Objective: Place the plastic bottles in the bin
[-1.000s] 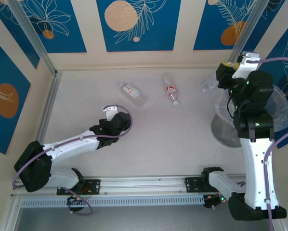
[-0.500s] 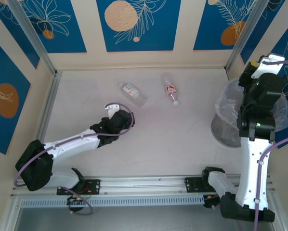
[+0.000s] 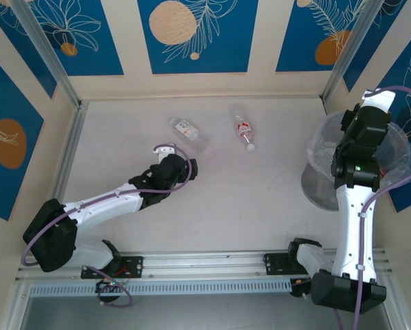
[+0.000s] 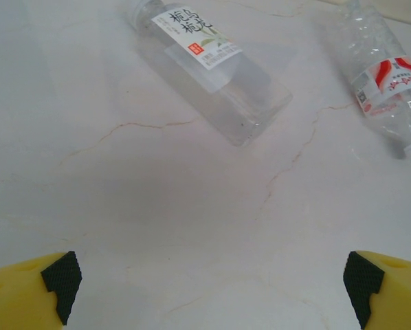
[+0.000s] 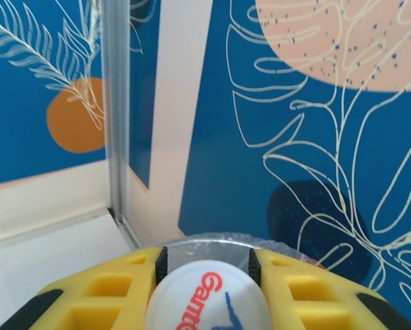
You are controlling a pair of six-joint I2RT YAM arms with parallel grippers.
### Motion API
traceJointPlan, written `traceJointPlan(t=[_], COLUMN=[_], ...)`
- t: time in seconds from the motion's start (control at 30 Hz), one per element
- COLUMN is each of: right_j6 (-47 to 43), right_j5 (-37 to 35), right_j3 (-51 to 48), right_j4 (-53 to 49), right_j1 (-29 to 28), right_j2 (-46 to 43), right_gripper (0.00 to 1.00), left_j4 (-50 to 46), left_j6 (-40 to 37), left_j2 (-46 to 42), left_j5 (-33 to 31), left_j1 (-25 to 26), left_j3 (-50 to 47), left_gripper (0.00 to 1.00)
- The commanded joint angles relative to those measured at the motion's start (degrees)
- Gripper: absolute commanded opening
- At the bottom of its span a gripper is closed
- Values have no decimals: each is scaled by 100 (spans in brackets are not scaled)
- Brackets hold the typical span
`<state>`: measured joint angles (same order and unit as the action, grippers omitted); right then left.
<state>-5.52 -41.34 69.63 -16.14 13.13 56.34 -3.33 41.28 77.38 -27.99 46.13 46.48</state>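
Our right gripper clamps a white, red-lettered plastic bottle over the round bag-lined bin at right, not yet released. Our left gripper gapes empty near a clear white-labelled bottle and a clear red-labelled bottle, both still to bin.

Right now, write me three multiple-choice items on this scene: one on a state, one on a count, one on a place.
1. The right gripper is: A wide open; B shut on nothing; C shut on a bottle.
2. Bottles lying on the table: A one; B two; C four.
3. The white-label bottle lies: A ahead of the left gripper; B under the right gripper; C behind the left gripper.
Key: C, its jaws flank a white bottle end; B, the white-label and red-label bottle lie loose there; A, the left wrist view faces it between open jaws.
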Motion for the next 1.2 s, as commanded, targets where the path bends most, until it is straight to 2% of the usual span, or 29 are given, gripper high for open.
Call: traceJointPlan(t=[0.0, 0.17, 0.4, 0.57, 0.77, 1.03, 1.17], right_j6=[-276, -77, 944, 1163, 1176, 1943, 2112], right_j5=[-444, -315, 235, 175, 204, 751, 679], right_j3=[-221, -533, -520, -1006, -910, 27, 12], right_j4=[401, 486, -537, -583, -520, -2327, -2506], right_j1=[88, 323, 532, 511, 508, 520, 532], right_j2=[-25, 62, 384, 646, 659, 922, 1172], right_gripper=[0, 3, 4, 5, 5, 6, 8], left_j4=[508, 804, 650, 615, 581, 536, 478], left_j6=[-438, -774, -824, -771, -735, -700, -735], left_j2=[-54, -1, 226, 317, 359, 400, 427], left_j5=[598, 1183, 1280, 1381, 1428, 1435, 1451], left_j1=[-84, -85, -93, -90, -87, -93, -88], left_j3=[127, 238, 489, 590, 655, 677, 735], left_gripper=[99, 99, 99, 99, 99, 99, 99])
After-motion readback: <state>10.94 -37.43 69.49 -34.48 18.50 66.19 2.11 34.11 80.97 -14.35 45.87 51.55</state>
